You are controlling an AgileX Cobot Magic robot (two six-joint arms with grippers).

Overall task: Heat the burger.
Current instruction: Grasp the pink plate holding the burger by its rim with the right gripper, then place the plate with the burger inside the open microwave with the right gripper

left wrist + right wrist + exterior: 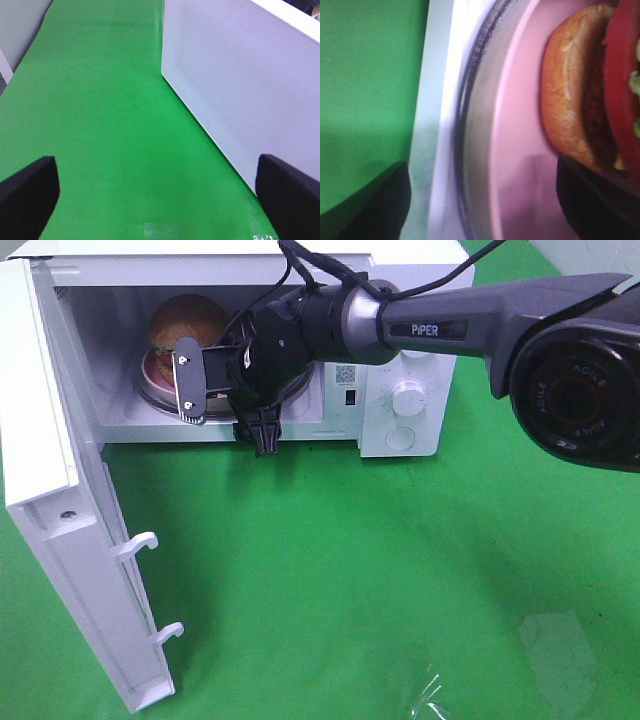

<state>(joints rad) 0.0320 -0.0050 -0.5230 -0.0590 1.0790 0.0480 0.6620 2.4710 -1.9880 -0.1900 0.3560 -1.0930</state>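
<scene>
The burger (186, 320) has a golden-brown bun and sits on a pink plate (152, 368) on the glass turntable (150, 397) inside the open white microwave (400, 430). My right gripper (224, 408) is at the cavity opening, just in front of the plate, with its jaws wide apart. In the right wrist view the burger (575, 100) with its red layer lies on the plate (520, 150). The gripper (485, 205) straddles the plate's rim without touching it. My left gripper (155, 200) is open and empty over the green table beside the door's outer face.
The microwave door (60, 490) stands swung open at the left, with two latch hooks (135, 543) on its edge. Its meshed outer panel (240, 85) fills the right part of the left wrist view. A round knob (408, 397) is on the control panel. Clear tape patches (550, 650) lie on the green cloth.
</scene>
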